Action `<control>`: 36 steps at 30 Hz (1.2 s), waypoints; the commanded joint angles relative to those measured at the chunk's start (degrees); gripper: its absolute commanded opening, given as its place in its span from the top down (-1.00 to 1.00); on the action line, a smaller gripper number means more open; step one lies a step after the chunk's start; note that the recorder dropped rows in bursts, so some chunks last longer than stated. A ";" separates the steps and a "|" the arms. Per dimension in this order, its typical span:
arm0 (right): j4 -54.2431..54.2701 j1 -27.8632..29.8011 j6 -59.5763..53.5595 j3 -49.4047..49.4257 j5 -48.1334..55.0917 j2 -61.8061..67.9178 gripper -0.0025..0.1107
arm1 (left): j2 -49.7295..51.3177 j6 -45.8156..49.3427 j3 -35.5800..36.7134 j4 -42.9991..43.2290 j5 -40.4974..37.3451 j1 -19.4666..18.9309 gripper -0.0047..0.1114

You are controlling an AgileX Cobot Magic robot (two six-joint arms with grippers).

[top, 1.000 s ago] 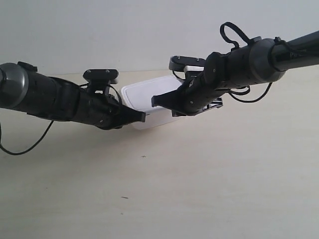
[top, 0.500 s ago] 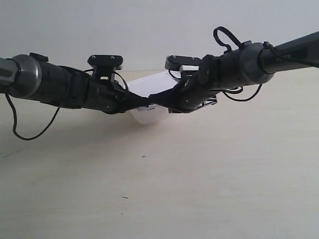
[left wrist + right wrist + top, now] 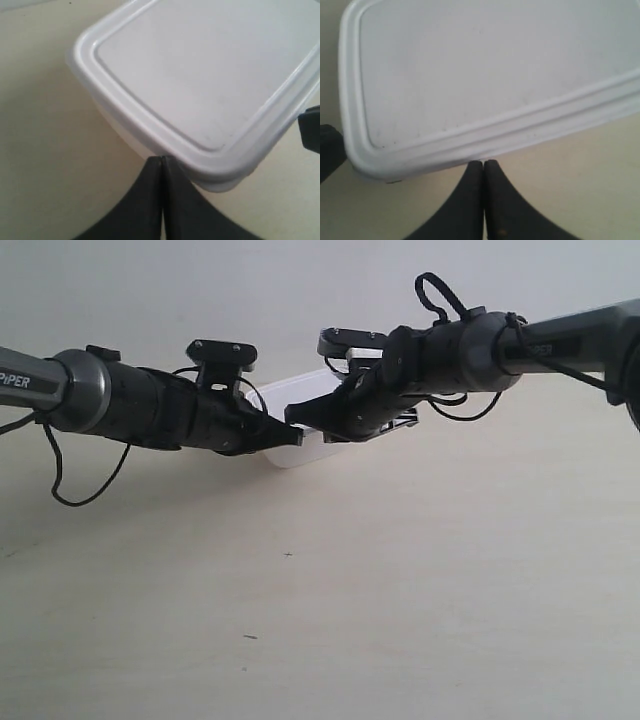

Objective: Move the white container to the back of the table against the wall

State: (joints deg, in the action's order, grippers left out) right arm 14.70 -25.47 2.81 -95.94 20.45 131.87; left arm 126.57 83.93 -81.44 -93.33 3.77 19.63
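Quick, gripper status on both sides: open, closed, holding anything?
Left gripper: closed, holding nothing, tips at the white container edge.
Right gripper: closed, holding nothing, tips at the same container's edge.

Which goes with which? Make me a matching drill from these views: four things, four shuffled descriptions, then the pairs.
1. white container
2. left tool
3. table
4. wall

A. pale beige wood grain
B. shut, tips at the container's side
C. plain grey-white
D. white, rimmed lid on

Pairs: 1-D, 2-B, 3-A, 4-C
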 commanded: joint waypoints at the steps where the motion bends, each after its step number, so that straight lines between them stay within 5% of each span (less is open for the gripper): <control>1: -0.05 -0.09 -0.27 -2.59 0.17 1.47 0.96 | 0.26 -0.05 -0.74 0.31 3.41 0.33 0.92; 36: 1.86 1.49 -1.50 -21.60 7.75 12.41 0.96 | 2.03 -0.38 -1.72 5.79 1.92 0.33 0.92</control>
State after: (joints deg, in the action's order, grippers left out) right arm 16.75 -24.65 2.15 -116.80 25.76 145.20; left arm 127.56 83.93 -82.24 -88.01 6.35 19.71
